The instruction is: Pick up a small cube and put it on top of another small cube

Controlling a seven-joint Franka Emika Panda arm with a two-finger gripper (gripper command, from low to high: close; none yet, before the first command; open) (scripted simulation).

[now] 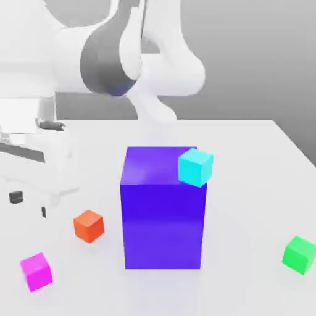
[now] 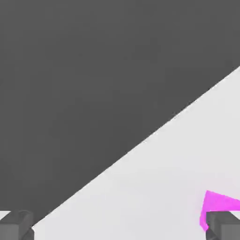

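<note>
Approaching the small cube (image 1: 36,271)

Our gripper (image 2: 120,227) is spread wide, empty; the cube sits on the worktop (image 1: 259,185) beside one fingertip (image 2: 224,226). We risk nudging it aside, since it isn't centred between the jaws.

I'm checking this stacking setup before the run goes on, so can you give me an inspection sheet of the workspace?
Surface: white table, flat, its far edge meeting a grey backdrop.
Job's things: pink cube on the table near the front at the exterior view's left, nothing stacked on it; in the hand view it sits partly behind one fingertip.
Clutter: big blue block standing mid-table; cyan cube at its upper corner on the exterior view's right; orange cube on the block's left; green cube at the far right.
Grippers: gripper open, fingertips wide apart, holding nothing.
Cables: nothing seen.
Surroundings: white robot arm above and behind the block; plain grey background.
</note>
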